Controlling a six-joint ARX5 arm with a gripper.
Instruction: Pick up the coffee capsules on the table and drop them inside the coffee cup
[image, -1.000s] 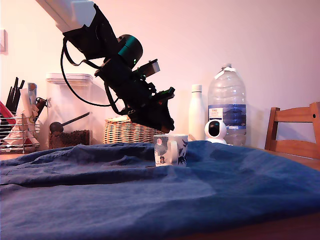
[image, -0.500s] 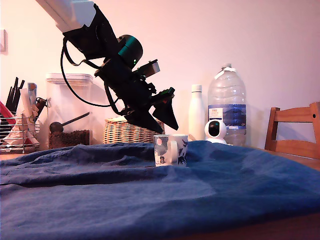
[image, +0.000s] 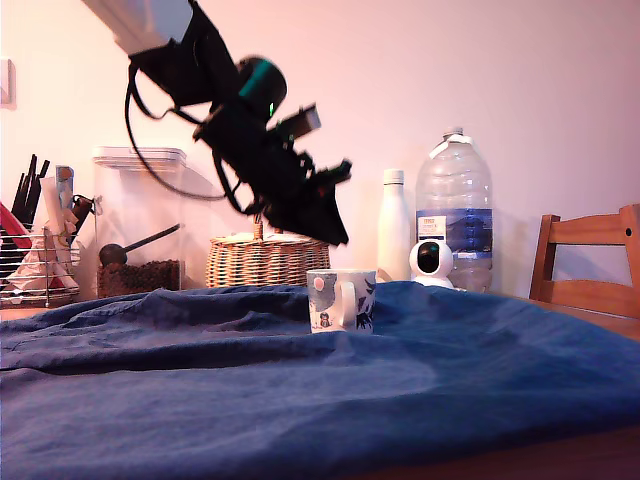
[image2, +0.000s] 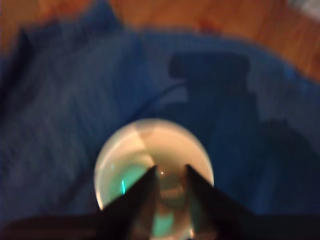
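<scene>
Up from the cup (image: 341, 299) rose the gripper (image: 322, 222), fingers apart and empty; light, slick capsules pinch best by the sides.

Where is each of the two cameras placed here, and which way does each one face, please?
Exterior view: low, near table height, facing across the blue cloth toward the wall; shows the arm, with its gripper above the coffee cup.
Wrist view: on the wrist, looking down between the fingers into the coffee cup, blurred.
Shared: coffee cup, blue cloth and gripper.
</scene>
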